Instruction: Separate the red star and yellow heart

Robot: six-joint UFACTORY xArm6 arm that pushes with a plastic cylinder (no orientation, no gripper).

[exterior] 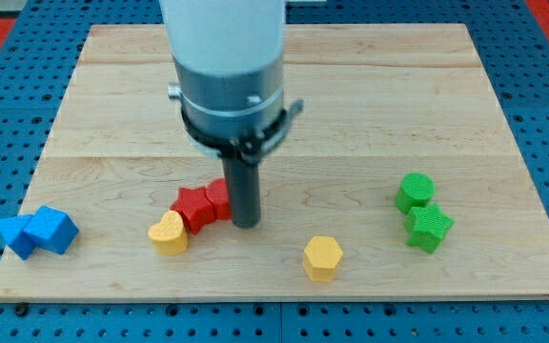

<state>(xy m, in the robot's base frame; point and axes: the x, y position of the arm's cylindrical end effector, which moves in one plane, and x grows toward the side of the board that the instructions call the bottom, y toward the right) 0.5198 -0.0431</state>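
Observation:
The red star (193, 208) lies left of the board's middle, low in the view. The yellow heart (169, 233) sits at its lower left, touching or nearly touching it. A second red block (218, 198) sits against the star's right side, its shape partly hidden by the rod. My tip (245, 224) is on the board just right of that red block, touching or nearly touching it, and right of the star.
Two blue blocks (36, 232) lie together at the board's lower left edge. A yellow hexagon (322, 257) lies at the bottom centre. A green cylinder (415, 191) and a green star (429, 228) sit together at the right. The wooden board (370, 105) rests on a blue pegboard.

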